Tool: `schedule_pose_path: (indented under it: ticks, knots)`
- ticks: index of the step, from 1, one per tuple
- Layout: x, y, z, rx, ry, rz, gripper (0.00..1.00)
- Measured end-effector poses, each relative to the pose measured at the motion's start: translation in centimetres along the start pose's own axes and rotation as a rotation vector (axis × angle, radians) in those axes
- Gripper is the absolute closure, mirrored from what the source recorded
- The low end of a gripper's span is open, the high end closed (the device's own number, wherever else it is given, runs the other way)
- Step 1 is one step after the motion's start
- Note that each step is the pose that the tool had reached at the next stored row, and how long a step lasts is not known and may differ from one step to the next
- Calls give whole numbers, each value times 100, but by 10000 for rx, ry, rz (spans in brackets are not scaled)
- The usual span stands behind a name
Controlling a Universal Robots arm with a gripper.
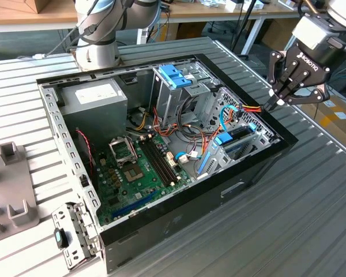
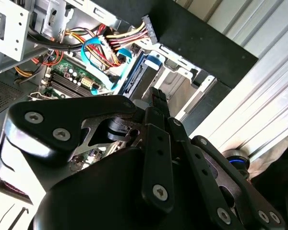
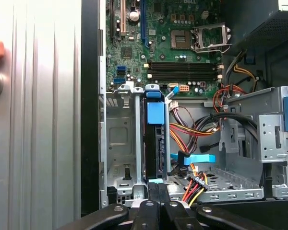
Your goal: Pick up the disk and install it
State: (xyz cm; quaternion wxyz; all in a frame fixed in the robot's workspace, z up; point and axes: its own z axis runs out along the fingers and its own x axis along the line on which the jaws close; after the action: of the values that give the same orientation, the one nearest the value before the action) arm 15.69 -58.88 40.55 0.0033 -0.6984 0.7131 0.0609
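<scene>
The open computer case (image 1: 161, 222) lies on the ribbed metal table (image 1: 311, 219). The gripper (image 1: 272, 104) hovers over the case's corner at the exterior view's right, pinched closed and holding nothing. Just beneath it, the disk (image 3: 153, 143) stands on edge in its metal bay.

The silver-grey jointed arm (image 1: 98, 34) bears a black tool (image 1: 275, 100) with white lettering and silver screws (image 2: 159, 192).
</scene>
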Motion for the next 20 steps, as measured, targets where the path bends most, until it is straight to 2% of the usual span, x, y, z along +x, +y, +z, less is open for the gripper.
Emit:
schedule_pose_path:
  ticks: [9,14,20]
  knots:
    - [54,-80,24,-87,3,8,89]
    - [52,-172,24,-123,3,11,89]
    - [52,-182,23,-125,3,11,89]
